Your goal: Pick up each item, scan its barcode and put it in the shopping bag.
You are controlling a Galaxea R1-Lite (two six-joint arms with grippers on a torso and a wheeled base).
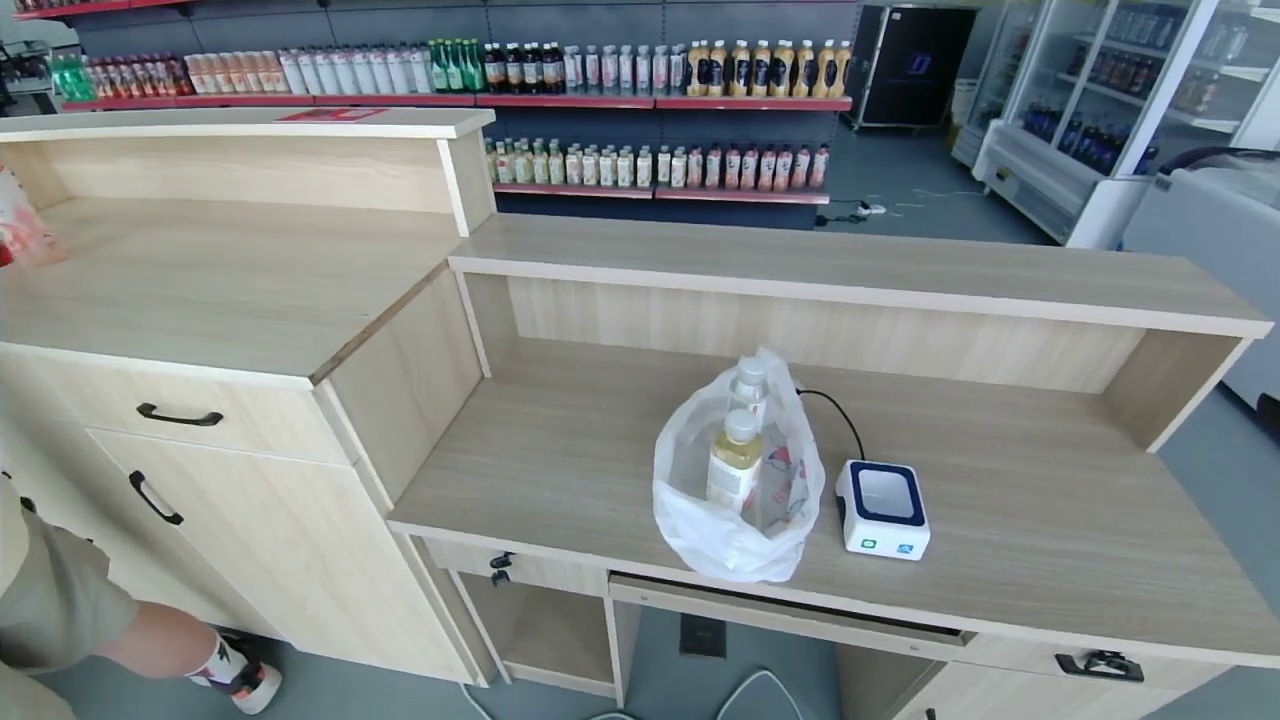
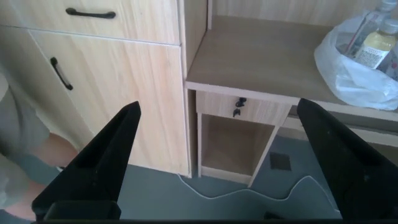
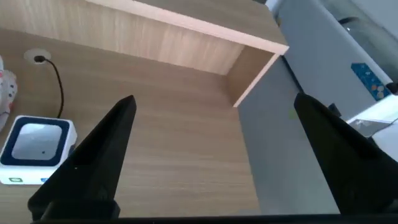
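Shop counter, head view: thin white bag at centre frame, two bottles upright inside, scanner just beside it on the right. Bag looks soft and slippery, probably top-heavy; I'd grab bottles at the neck. Open room lower right; back ledge limits reach. Left wrist view: my left gripper released, empty, out in front of the counter edge. Right wrist view: my right gripper released, empty, over bare counter near scanner.

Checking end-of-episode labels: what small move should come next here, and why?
Likely just park the open left claw and open right claw off the wooden counter: the white plastic shopping bag beside the white-and-blue box scanner already holds both plastic bottles.
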